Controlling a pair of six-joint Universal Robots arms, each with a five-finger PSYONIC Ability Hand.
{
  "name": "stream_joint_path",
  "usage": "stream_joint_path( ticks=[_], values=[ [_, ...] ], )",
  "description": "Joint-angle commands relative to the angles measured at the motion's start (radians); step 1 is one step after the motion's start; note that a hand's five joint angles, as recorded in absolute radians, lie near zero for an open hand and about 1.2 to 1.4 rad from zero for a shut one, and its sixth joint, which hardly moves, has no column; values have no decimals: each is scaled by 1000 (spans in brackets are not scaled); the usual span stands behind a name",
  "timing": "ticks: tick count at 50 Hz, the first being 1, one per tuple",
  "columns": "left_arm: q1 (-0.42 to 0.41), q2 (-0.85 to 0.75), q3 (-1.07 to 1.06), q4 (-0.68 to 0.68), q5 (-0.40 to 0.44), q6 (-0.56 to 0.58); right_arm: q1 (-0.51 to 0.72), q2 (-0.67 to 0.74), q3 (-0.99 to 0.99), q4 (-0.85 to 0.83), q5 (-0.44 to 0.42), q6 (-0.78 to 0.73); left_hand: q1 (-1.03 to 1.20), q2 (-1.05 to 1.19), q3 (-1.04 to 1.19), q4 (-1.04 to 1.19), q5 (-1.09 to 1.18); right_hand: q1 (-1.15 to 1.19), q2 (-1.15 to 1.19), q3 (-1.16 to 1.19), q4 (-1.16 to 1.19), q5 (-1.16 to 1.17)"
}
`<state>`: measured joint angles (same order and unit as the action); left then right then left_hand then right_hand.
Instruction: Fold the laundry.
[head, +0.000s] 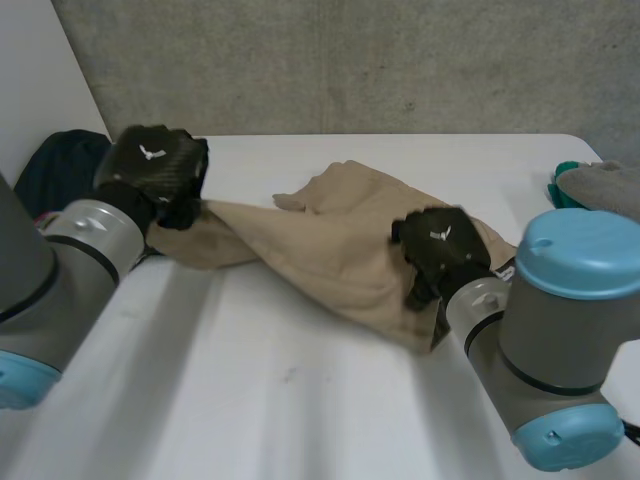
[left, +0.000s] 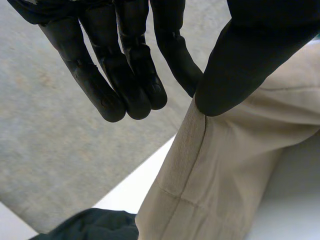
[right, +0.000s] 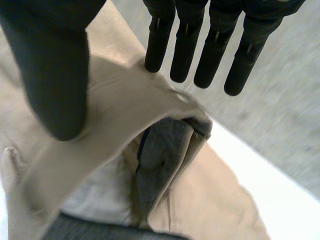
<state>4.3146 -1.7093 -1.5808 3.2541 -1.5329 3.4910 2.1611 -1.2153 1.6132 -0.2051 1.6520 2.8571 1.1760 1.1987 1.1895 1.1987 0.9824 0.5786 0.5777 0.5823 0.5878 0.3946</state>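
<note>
Item: beige trousers (head: 320, 250), one pair, on the white table (head: 250, 400). The long axis runs from my left hand (head: 155, 170) to my right hand (head: 435, 245), pulled fairly taut at the left hand's end and bunched and rumpled at the right hand's. The hemmed leg end points at the left hand. The waist end, with grey lining showing in its opening, lies under the right palm.

Left hand: fingers (left: 115, 75) straight and close together. The thumb tip nips the leg's edge against the nearest finger.

Right hand: fingers (right: 185, 45) straight, side by side. The thumb stands over the cloth well apart from them, with nothing caught between.

Other: a dark garment (head: 55, 170) just beyond the left hand, and a grey and teal bundle (head: 600, 185) well out past the right arm.
</note>
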Motion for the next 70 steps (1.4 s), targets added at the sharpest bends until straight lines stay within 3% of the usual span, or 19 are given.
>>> stream_joint_path(
  ticks=[1,4,6,8,11,15,23,28,35,42,50,54,59,63,66,70],
  values=[
    [-36,-119,-2,7,-1,2,3,117,-36,113,22,96,220,198,207,198,239,13,14,9,4,22],
    [-36,-159,2,9,-10,6,3,128,-32,118,35,126,220,198,207,198,239,74,75,70,65,84],
    [-30,-176,2,6,-18,13,6,126,-21,107,37,136,220,198,207,198,239,373,374,369,363,382],
    [-21,-179,-2,1,-24,22,8,120,-10,76,31,134,220,198,207,198,239,815,816,811,806,825],
    [-12,-173,-5,-7,-24,36,8,100,-3,53,20,122,220,198,207,198,239,818,819,814,808,827],
    [-10,-98,-2,-48,-26,48,-7,-25,2,61,5,61,220,198,207,198,239,818,819,814,808,827],
    [-39,309,116,-212,-26,0,-59,-346,-148,209,-87,-132,220,198,207,198,239,818,819,814,808,827],
    [-65,473,241,-319,-26,-36,-131,-420,-366,404,-135,-180,220,198,207,198,239,818,819,814,808,827],
    [-96,361,360,-486,-26,-17,-259,-322,-562,607,-251,-176,220,198,207,198,239,818,819,814,808,827],
    [-95,122,369,-493,-26,2,-239,-146,-536,607,-268,-171,220,198,207,198,239,818,819,814,808,827],
    [-88,-246,552,-328,0,57,-178,135,-539,427,-166,-179,220,198,207,198,239,818,819,814,808,827],
    [-87,-311,733,-245,-4,85,-153,157,-625,238,-100,-151,220,198,207,198,239,818,819,814,808,827],
    [-81,-279,896,-113,-52,74,-156,137,-699,-55,-35,-82,220,198,207,198,239,818,819,814,808,827],
    [-79,-207,918,33,-93,69,-168,102,-717,-266,-32,-73,220,198,207,198,239,818,819,814,808,827],
    [-84,-159,882,91,-110,72,-170,92,-730,-297,-40,-79,220,198,207,198,239,818,819,814,808,827],
    [-85,-112,779,70,-108,91,-170,105,-739,-243,-90,-77,220,198,207,198,239,818,819,814,808,827]
  ],
)
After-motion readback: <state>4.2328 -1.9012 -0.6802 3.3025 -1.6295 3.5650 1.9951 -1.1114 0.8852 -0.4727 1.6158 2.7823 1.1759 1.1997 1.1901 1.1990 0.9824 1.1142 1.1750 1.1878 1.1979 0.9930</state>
